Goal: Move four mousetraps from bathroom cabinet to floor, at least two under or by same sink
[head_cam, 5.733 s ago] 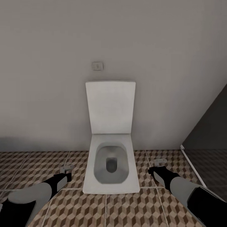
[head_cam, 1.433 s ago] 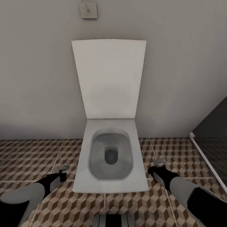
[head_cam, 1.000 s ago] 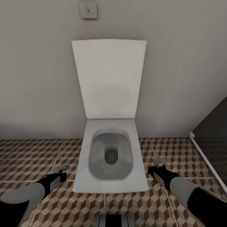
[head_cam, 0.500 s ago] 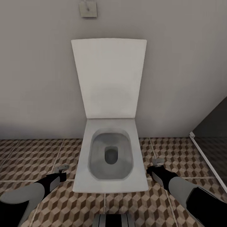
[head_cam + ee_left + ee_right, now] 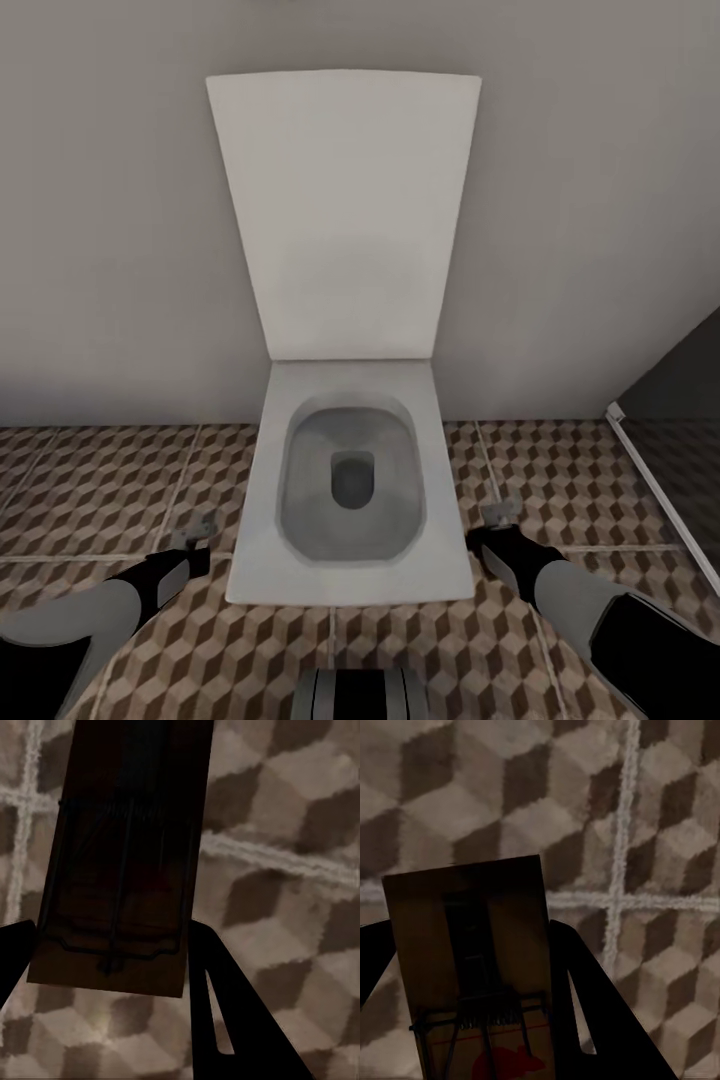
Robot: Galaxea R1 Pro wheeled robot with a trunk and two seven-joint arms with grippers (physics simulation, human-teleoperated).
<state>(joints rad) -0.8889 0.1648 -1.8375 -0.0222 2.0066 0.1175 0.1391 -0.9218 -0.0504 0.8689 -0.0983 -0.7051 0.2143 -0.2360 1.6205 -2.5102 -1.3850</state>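
So the robot's parked right in front of a square white toilet (image 5: 350, 480) with its lid (image 5: 345, 210) flipped up against the grey wall (image 5: 110, 200), and everything else sits around that. Just left of the toilet's front corner, the left hand (image 5: 198, 528) hangs over the bathroom floor (image 5: 90, 490), and its wrist camera shows it clamped on a mousetrap (image 5: 124, 862), a dark brown board with a wire bar and spring, pinned between the two black fingers (image 5: 225, 1012) above the cube-pattern tiles and a pale grout line. The toilet bowl itself is greyish inside and takes up the middle of the head view, with a bit of the robot's own base (image 5: 362, 695) poking in right below the toilet's front edge. Just right of the toilet's front corner, the right hand (image 5: 497, 514) sits at about the same height as the left one, also above the tiles. It's gripping a second mousetrap (image 5: 472, 982), this one lighter brown with a red mark near the wire end, fingers (image 5: 585, 1012) closed on both long sides. Further right of the toilet there's the dark glass shower (image 5: 680, 420) with a white frame edge along the floor.
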